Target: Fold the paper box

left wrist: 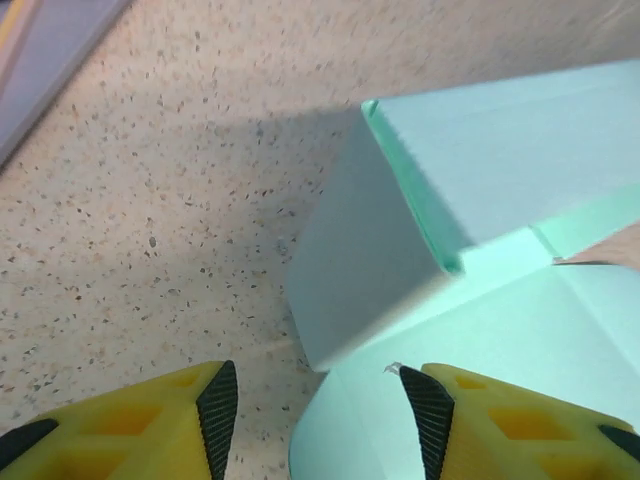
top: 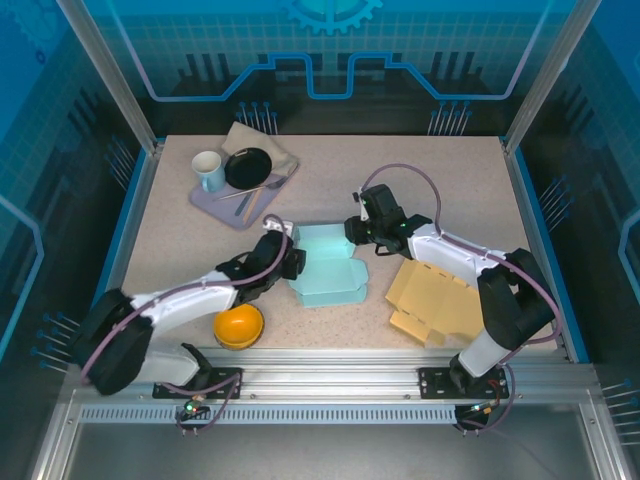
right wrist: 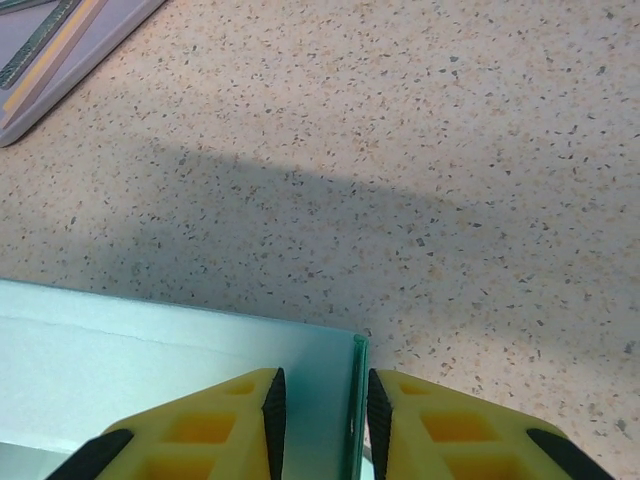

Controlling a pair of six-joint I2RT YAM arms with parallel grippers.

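Note:
The paper box point(top: 328, 268) is light teal, partly folded, and lies mid-table. My left gripper point(top: 290, 262) is at its left side. In the left wrist view the box point(left wrist: 480, 170) shows a raised corner, and a curved teal flap runs between the fingers of my open left gripper point(left wrist: 320, 415). My right gripper point(top: 358, 228) is at the box's far right corner. There its jaws point(right wrist: 320, 415) stand narrowly apart astride a thin upright wall of the box point(right wrist: 150, 350), with a gap showing only at the left pad.
A purple tray point(top: 215, 205) at the back left carries a mug point(top: 208, 170), a black plate point(top: 248, 167) and utensils. An orange bowl point(top: 238, 326) sits by the left arm. A flat tan cardboard sheet point(top: 440, 297) lies under the right arm.

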